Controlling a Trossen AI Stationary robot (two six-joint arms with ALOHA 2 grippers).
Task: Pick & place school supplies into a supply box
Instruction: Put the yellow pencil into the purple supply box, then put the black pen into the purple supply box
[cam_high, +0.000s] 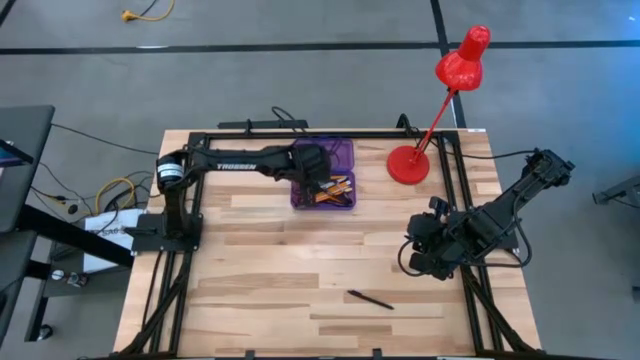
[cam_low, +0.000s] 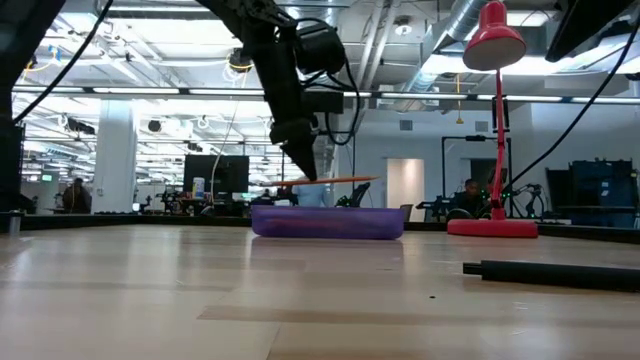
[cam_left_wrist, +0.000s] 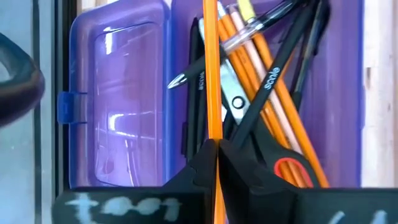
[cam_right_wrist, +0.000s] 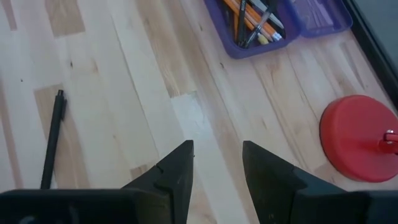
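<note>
The left end effector (cam_left_wrist: 217, 163) grips an orange pencil (cam_left_wrist: 211, 68) just above the open purple supply box (cam_high: 323, 174) of pens and scissors, while the right end effector (cam_right_wrist: 216, 163), parted, waits over the desk (cam_high: 270, 290) near a black pen (cam_high: 370, 299).

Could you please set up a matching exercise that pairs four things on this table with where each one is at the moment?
Things:
1. orange pencil
2. black pen
3. red lamp
4. right end effector

Places:
A. alone on the bare table near the front edge
B. open, over bare wood
C. beside the purple box
D. pinched in the left end effector above the box

Pairs: 1-D, 2-A, 3-C, 4-B
</note>
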